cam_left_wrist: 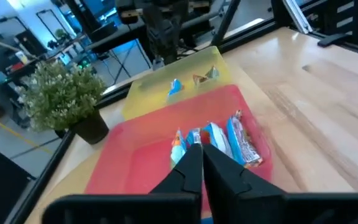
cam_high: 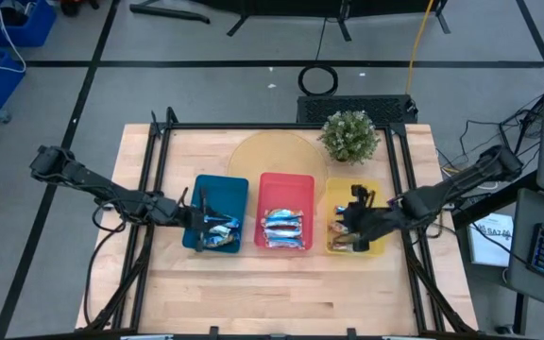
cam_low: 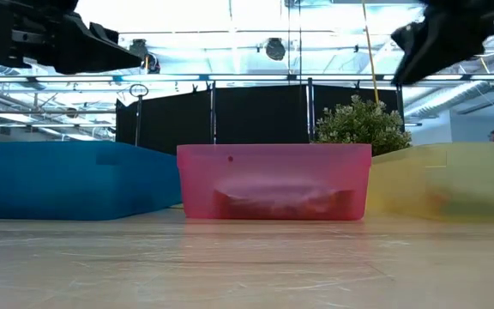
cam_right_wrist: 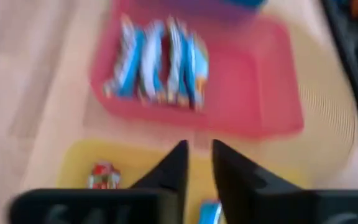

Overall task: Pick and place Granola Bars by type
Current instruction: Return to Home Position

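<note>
Three trays stand in a row: blue tray (cam_high: 223,194), red tray (cam_high: 286,184), yellow tray (cam_high: 366,194). Several blue and silvery-blue granola bars (cam_high: 283,228) lie side by side in the red tray (cam_left_wrist: 135,155). A few bars (cam_high: 221,232) lie in the blue tray, and others (cam_high: 348,240) in the yellow one. The right wrist view shows an orange-red bar (cam_right_wrist: 103,175) and a blue bar (cam_right_wrist: 210,211) in the yellow tray (cam_right_wrist: 92,155). My left gripper (cam_high: 199,222) hovers shut over the blue tray, holding nothing. My right gripper (cam_high: 346,222) hovers over the yellow tray with its fingers a little apart and empty.
A potted plant (cam_high: 349,135) stands behind the yellow tray, beside a round pale mat (cam_high: 272,156). Bare wood (cam_high: 281,293) lies between the trays and the table's near edge. Black frame rails (cam_high: 154,189) run along both sides.
</note>
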Motion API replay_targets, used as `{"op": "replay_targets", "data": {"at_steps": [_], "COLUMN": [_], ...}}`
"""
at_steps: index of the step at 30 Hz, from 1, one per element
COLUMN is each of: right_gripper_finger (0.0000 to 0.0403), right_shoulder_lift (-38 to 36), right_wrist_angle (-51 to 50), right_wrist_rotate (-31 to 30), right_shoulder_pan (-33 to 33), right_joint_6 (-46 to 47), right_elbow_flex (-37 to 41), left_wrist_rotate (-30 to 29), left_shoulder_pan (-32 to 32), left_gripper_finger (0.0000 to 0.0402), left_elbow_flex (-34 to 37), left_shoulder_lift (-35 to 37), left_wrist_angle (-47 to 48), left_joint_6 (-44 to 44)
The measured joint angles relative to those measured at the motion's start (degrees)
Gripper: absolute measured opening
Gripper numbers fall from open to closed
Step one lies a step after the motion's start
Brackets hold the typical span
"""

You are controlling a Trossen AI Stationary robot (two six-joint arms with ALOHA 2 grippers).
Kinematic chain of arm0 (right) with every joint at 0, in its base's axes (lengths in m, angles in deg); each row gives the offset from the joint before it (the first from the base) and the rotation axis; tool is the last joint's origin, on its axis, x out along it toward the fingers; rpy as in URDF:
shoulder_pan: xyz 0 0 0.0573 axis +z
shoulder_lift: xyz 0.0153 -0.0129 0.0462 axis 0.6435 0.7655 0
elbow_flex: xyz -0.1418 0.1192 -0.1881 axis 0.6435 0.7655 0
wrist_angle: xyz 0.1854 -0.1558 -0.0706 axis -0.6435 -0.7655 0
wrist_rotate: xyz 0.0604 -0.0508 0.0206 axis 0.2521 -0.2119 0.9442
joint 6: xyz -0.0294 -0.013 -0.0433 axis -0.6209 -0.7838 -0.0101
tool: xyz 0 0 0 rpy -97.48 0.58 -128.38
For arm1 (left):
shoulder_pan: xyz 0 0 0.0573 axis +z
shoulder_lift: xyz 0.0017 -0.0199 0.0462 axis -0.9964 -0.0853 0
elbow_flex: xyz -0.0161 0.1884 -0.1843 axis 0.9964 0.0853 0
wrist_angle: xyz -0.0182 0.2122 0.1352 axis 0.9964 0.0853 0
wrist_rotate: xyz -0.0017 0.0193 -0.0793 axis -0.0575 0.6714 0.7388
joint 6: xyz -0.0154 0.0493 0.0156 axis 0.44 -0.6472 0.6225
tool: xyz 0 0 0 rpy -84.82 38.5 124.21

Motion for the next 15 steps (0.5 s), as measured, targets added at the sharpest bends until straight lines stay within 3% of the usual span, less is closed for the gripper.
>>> {"op": "replay_targets", "data": {"at_steps": [3,9,12,15], "right_gripper_finger": [0.0013,0.0006,0.0002,0.0001], "right_shoulder_lift": [-6.08,-22.15,-30.62,-38.41], "right_wrist_angle": [8.39,23.32,31.33,39.07], "right_wrist_rotate": [0.31,0.32,0.02,0.11], "right_shoulder_pan": [0.48,-0.04,-1.73,-3.83], "right_joint_6": [-6.76,-12.53,-13.88,-15.22], "right_elbow_flex": [4.40,17.79,24.47,30.31], "left_wrist_rotate": [0.01,8.87,16.87,25.59], "left_shoulder_pan": [-0.29,1.18,6.63,16.03], "left_gripper_finger": [0.0006,0.0005,0.0005,0.0004], "left_elbow_flex": [0.00,0.00,0.00,-0.02], "left_shoulder_lift": [0.20,1.40,3.63,5.02], "left_wrist_angle": [-0.04,1.36,-0.94,-1.02], "left_joint_6": [-1.56,-12.80,-14.23,-10.61]}}
